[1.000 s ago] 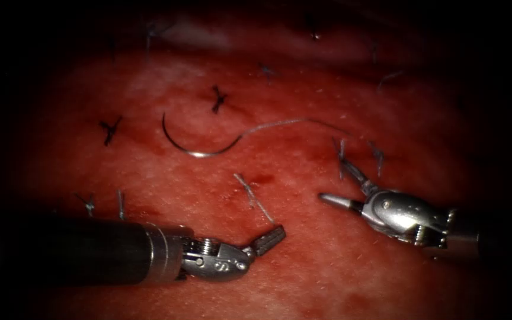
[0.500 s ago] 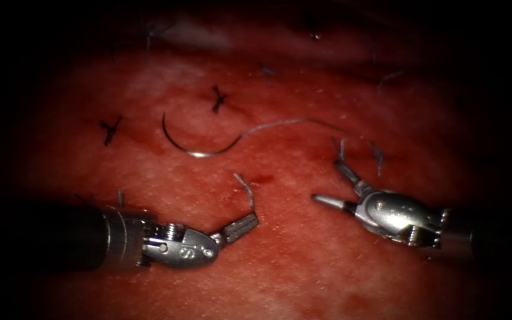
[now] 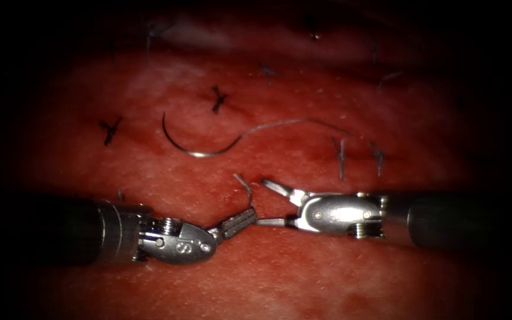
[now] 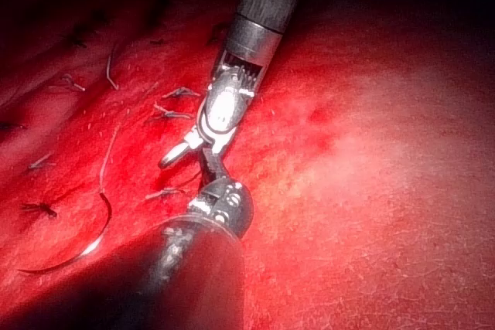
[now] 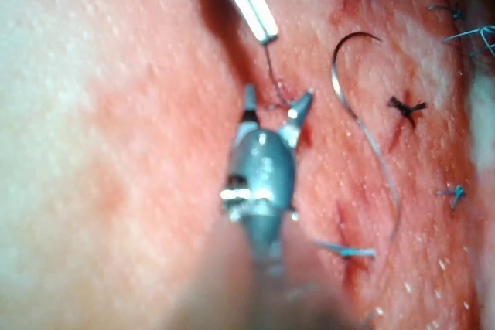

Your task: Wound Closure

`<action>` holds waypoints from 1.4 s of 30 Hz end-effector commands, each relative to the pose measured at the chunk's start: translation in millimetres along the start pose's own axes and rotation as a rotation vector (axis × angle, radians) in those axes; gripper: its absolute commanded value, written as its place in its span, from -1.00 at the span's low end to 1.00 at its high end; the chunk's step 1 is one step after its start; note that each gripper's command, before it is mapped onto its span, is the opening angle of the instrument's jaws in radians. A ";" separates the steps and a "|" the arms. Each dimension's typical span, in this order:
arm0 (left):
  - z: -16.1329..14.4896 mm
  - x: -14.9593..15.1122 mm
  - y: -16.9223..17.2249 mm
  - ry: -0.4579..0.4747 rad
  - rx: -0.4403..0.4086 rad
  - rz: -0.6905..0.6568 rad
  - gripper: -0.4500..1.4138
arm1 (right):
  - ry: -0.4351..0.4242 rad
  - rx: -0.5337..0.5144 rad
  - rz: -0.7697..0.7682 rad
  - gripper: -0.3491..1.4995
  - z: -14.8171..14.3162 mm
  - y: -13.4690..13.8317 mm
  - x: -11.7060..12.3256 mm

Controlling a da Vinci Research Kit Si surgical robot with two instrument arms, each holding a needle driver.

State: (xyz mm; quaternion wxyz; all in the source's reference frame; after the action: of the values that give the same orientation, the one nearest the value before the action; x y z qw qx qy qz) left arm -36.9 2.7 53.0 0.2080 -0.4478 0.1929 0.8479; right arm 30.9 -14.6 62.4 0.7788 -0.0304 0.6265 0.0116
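A letter "S" on the left hand [image 3: 236,223].

Endoscope light pools mid-frame on the tissue [image 3: 303,278] and falls off to black around the rim, deepest at 9 and 3 o'clock. Glare flashes off the right gripper [image 3: 262,202] and glints on the needle [image 3: 200,154]. The right wrist view glows pale, strongly lit.

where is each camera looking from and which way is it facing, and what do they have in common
Endoscope: above and in front of the tissue; left end effector shut on a thread end, right end effector open, facing it.
Left wrist: along the left shaft; right end effector beyond.
Right wrist: along the right shaft at its end effector; left end effector opposite.
Shared: the needle lying free on the tissue.
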 end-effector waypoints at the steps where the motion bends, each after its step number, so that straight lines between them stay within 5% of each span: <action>1: 0.4 -0.2 0.4 -0.001 0.002 0.000 -1.00 | 0.007 0.010 -0.040 0.78 2.1 0.3 -0.6; 8: 0.2 -0.4 0.3 -0.002 0.002 0.000 -1.00 | 0.013 0.038 -0.111 0.80 4.7 -0.7 -2.7; 27: -0.1 -0.2 1.3 -0.016 -0.001 0.007 -1.00 | 0.025 0.043 -0.148 0.73 8.2 -2.0 -1.1; 30: -0.3 0.1 1.6 -0.020 -0.001 0.012 -1.00 | 0.025 0.043 -0.151 -0.36 8.2 -2.3 -1.2; 31: -0.3 0.2 1.6 -0.021 -0.001 0.012 -1.00 | 0.042 0.070 -0.151 -1.00 8.1 -2.3 -1.2; 41: -0.8 0.1 1.2 -0.018 -0.007 0.011 -1.00 | 0.022 0.101 -0.162 -1.00 5.6 -2.6 -0.6; 42: -0.9 0.0 1.2 -0.017 -0.008 0.011 -1.00 | 0.007 0.082 -0.161 -0.47 5.1 -2.6 -0.4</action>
State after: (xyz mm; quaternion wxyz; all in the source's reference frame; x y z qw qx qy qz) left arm -36.1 1.3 52.1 0.2027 -0.4397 0.1900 0.8541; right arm 35.2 -16.8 63.6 0.7771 -0.0521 0.6227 -0.0752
